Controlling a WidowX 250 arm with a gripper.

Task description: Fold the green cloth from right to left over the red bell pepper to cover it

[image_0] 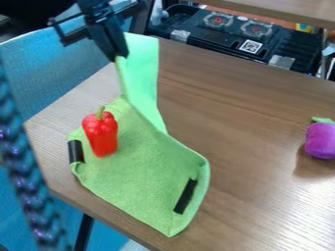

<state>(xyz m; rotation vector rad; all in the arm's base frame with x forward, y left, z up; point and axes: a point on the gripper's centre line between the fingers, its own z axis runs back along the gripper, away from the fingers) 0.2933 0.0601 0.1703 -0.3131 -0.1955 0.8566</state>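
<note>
Gripper and raised cloth beside a pepper.

Clock directions are taken from the centre of the camera view. The black gripper (118, 57) hangs at 11 o'clock, fingers pointing down, clenched on the upper end of a green cloth (134, 169). From this grip the cloth descends as a narrow, steep, paler band, creased along its length, and broadens where it lies over the table (262, 191), its lowest corner pointing toward 6 o'clock. Two black strips mark the cloth: the first (76, 151) at its edge at 8 o'clock, the second (186, 196), slanted, near its edge at 6 o'clock.

The red pepper (101, 135) is at 9 o'clock, on the cloth, below the gripper and well apart from it. Its green stem (100, 112) points toward 12 o'clock and its body tapers toward 6 o'clock; the first strip is just beside it. A purple eggplant (321, 140) with a green top rests on the table at 3 o'clock, well apart from the cloth, and casts a shadow toward 6 o'clock.

Surroundings: a blue chair (49, 73) at 10 o'clock, beyond the table's edge; a dark, glossy braided object (26, 181) in the foreground at 8 o'clock; a black case (219, 41) at 1 o'clock, past the far edge, bearing a square patterned label (251, 46).
</note>
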